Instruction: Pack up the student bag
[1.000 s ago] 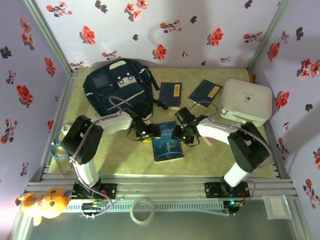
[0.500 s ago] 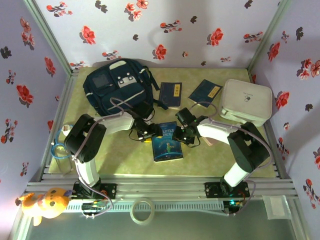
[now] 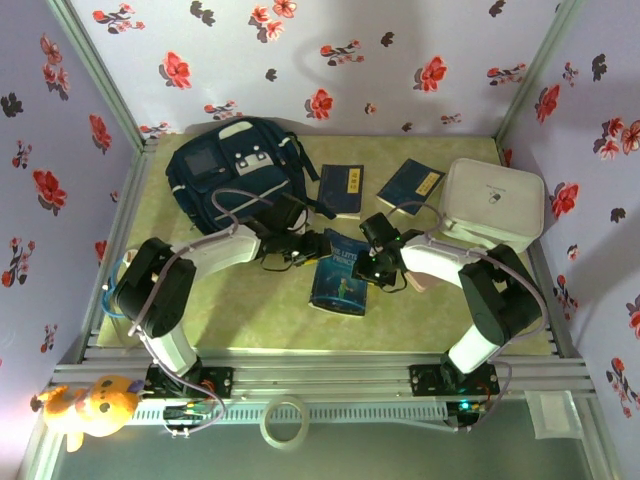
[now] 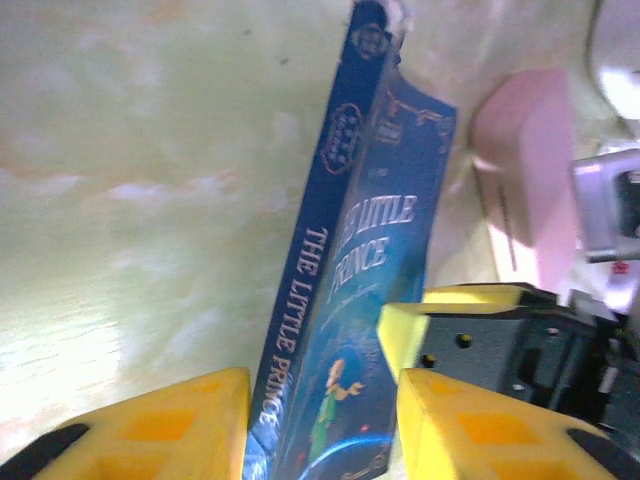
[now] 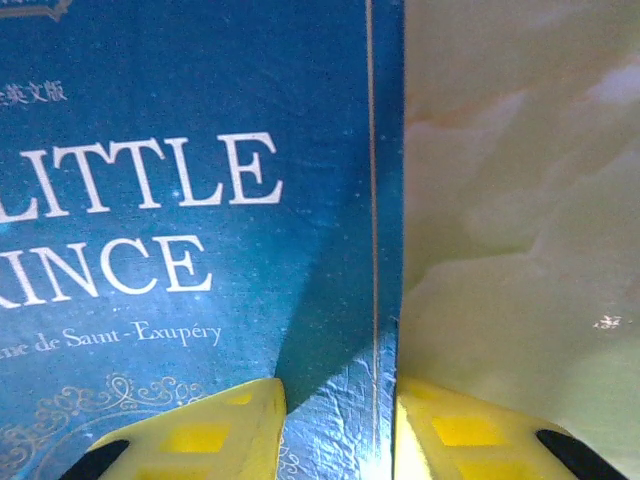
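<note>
Here both arms bend inward, their fingers (image 4: 150, 430) straddling the blue book (image 3: 338, 282).

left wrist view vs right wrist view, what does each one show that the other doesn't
Left wrist: the book's spine with its title, and a pink block beyond it. Right wrist: the author's line on the front cover, close up. Both: the blue book, yellow fingers at the bottom edge, and the pale green table.

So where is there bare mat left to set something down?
Bare mat lies along the near edge, on both sides of the Little Prince book. Crowded: the back row, with student bag, two small navy books and white box.
</note>
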Motion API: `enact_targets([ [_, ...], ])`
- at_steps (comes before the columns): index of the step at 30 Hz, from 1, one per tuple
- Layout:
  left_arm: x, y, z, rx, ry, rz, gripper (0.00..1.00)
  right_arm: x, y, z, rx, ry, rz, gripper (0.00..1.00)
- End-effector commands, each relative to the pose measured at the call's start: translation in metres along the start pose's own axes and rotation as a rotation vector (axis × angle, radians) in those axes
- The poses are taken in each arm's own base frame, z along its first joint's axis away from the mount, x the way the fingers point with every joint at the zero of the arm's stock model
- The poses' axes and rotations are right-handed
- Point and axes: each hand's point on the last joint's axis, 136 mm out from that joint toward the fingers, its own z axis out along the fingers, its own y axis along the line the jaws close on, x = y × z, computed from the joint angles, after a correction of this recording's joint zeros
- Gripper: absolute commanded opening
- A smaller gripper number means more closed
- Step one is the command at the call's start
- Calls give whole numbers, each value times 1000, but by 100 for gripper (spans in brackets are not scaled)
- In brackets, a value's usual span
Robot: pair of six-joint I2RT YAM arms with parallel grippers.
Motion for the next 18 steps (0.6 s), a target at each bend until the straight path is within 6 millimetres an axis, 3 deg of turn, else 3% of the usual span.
enact_targets([
  [1, 10, -33, 6, 142, 44, 55, 41, -1, 8, 7, -38, 15, -22, 33],
  [8, 11, -30, 17, 126, 94, 114, 38, -6, 8, 7, -21, 4, -12, 33],
  [12, 7, -31, 14, 131, 82, 164, 24, -12, 4, 3, 4, -29, 11, 36],
  [18, -11, -37, -11, 170, 7, 228, 9, -38, 14, -33, -5, -199, 19, 49],
])
